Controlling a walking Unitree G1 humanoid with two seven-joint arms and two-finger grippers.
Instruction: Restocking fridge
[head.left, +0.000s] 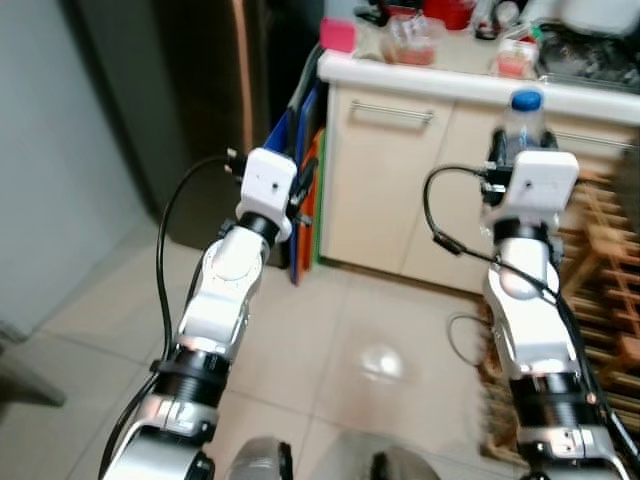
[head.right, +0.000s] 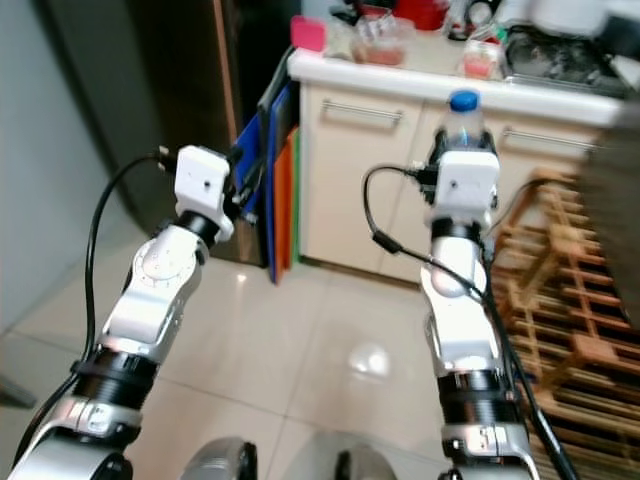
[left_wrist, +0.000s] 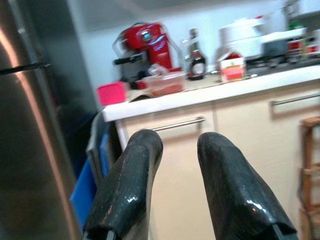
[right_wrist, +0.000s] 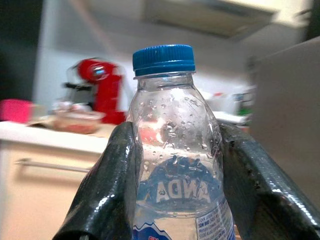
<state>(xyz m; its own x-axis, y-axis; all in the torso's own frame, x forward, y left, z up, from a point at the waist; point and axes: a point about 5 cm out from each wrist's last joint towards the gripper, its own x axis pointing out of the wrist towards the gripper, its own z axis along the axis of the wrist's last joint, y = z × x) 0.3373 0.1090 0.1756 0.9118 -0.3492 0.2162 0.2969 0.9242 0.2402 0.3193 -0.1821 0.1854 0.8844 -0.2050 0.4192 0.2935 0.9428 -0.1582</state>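
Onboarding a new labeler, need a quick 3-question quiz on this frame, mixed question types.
1. True or false: the right hand is clamped on a water bottle that stands upright.
2. Multiple choice: what colour is the bottle's cap? A) red B) blue C) white
3. Short answer: what is the left hand holding, and how do its fingers stand?

Key
1. True: one black finger presses each side of the bottle.
2. B.
3. Nothing; its fingers are parted with a gap between them, pointing toward the cabinet under the countertop, beside the steel fridge.
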